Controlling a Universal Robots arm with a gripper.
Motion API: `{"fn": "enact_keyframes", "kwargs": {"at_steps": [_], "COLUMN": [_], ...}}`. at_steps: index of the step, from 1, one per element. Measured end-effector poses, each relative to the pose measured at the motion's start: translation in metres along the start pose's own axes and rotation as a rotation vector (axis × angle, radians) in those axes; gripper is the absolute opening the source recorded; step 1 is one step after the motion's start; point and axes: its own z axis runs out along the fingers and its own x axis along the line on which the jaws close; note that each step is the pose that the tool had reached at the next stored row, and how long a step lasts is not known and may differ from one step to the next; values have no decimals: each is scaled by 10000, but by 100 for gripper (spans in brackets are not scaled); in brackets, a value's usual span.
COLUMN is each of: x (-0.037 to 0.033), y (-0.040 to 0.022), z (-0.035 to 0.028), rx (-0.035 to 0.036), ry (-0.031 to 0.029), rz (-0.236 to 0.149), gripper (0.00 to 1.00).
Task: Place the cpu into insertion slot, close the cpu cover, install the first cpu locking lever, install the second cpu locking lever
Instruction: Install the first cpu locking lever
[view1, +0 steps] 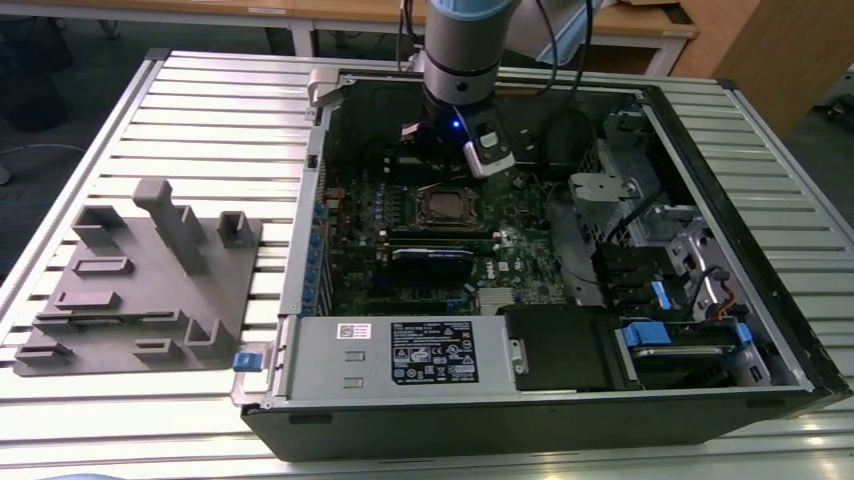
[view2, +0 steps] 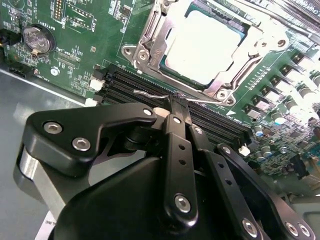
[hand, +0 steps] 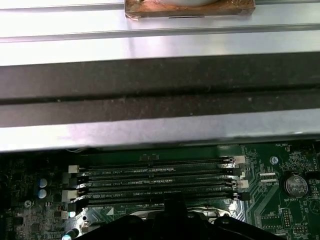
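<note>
The cpu (view2: 205, 42), with its pale silvery top, lies flat in the insertion slot on the green board, and its contact field is hidden beneath it. The cpu cover (view2: 150, 37), a silvery metal frame, is down around the chip. A thin wire locking lever (view2: 147, 93) runs along the socket's edge beside the memory slots. My gripper (view2: 176, 101) is shut, with its black fingertips right at that wire. In the exterior view the gripper (view1: 441, 172) hangs just behind the cpu (view1: 447, 208) inside the open computer case.
Black memory slots (hand: 155, 180) lie between the socket and the case wall (hand: 160, 105). A coin battery (view2: 37, 40) sits on the board. A grey fixture tray (view1: 134, 280) lies at the exterior view's left, and the power supply (view1: 400, 350) is at the case front.
</note>
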Motion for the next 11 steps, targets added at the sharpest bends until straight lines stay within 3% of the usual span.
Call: {"fn": "enact_keyframes", "kwargs": {"at_steps": [5,11], "x": [-2,0], "y": [-3,-2], "z": [12,16], "rx": [28,30], "ry": [-126,-158], "rz": [496,632], "gripper": [11,11]}}
